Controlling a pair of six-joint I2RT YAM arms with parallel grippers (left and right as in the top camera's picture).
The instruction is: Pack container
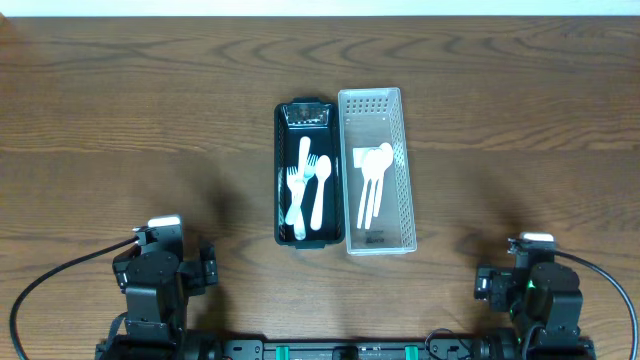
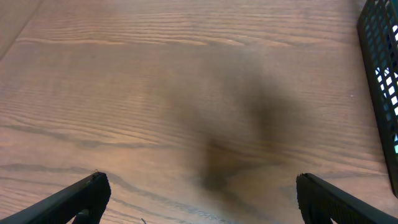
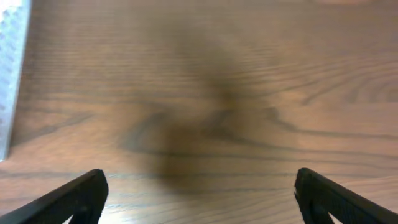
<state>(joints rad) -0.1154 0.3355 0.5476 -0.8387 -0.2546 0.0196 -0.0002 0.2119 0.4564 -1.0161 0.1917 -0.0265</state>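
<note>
A black mesh container [image 1: 277, 170] sits at the table's middle with white plastic forks [image 1: 296, 185] and a white spoon [image 1: 320, 190] lying in it. A clear perforated container [image 1: 410, 180] stands against its right side and holds white spoons [image 1: 375, 180]. My left gripper [image 2: 202, 183] is open over bare wood at the near left, and the black container's wall [image 2: 380, 81] shows at its far right. Over bare wood at the near right, my right gripper [image 3: 200, 177] also stands open, the clear container's edge [image 3: 11, 74] at its far left. Nothing is between either pair of fingers.
The left arm [image 1: 160, 280] and right arm [image 1: 540, 290] rest near the table's front edge, well apart from both containers. The far end wall of the black container shines in the light. Brown wood tabletop [image 1: 120, 120] surrounds everything.
</note>
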